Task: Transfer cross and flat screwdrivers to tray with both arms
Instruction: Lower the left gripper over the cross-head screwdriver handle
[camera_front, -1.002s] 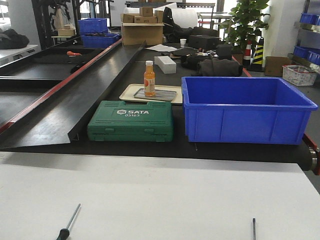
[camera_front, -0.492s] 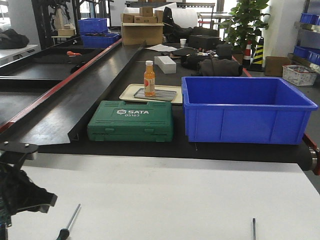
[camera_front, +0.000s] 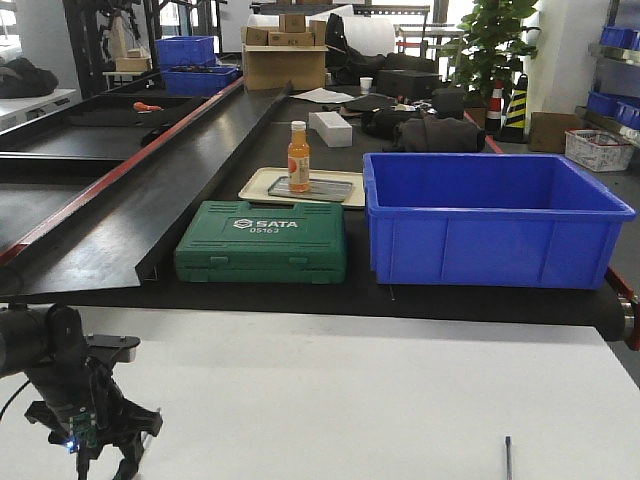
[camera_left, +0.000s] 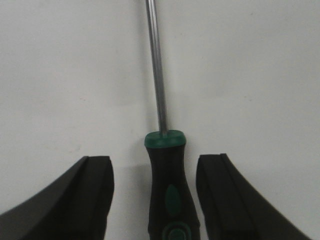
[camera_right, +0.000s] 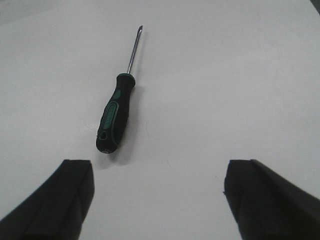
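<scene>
Front view: table (camera_front: 350, 400) fills bottom of frame. At lower left, left gripper (camera_front: 105, 466); at bottom right edge, shaft of a screwdriver (camera_front: 508, 455). Behind table, SATA tool case (camera_front: 262, 242) centre-left, bin (camera_front: 495, 215) to its right. Behind case, small tray (camera_front: 318, 189) lies in larger tray (camera_front: 256, 186), w/ bottle (camera_front: 298, 157) at its left end. Left wrist view: other screwdriver (camera_left: 167, 200) has handle btwn fingers (camera_left: 85, 200), gaps both sides.

Your front cam sits low at the near edge of the white table (camera_front: 350, 400), facing far twd the blue bin (camera_front: 495, 220). Left wrist cam looks down v. close on the left screwdriver (camera_left: 167, 190). Right wrist cam sits further back from the right screwdriver (camera_right: 116, 115). Front + right wrist views share that screwdriver, near right.
</scene>
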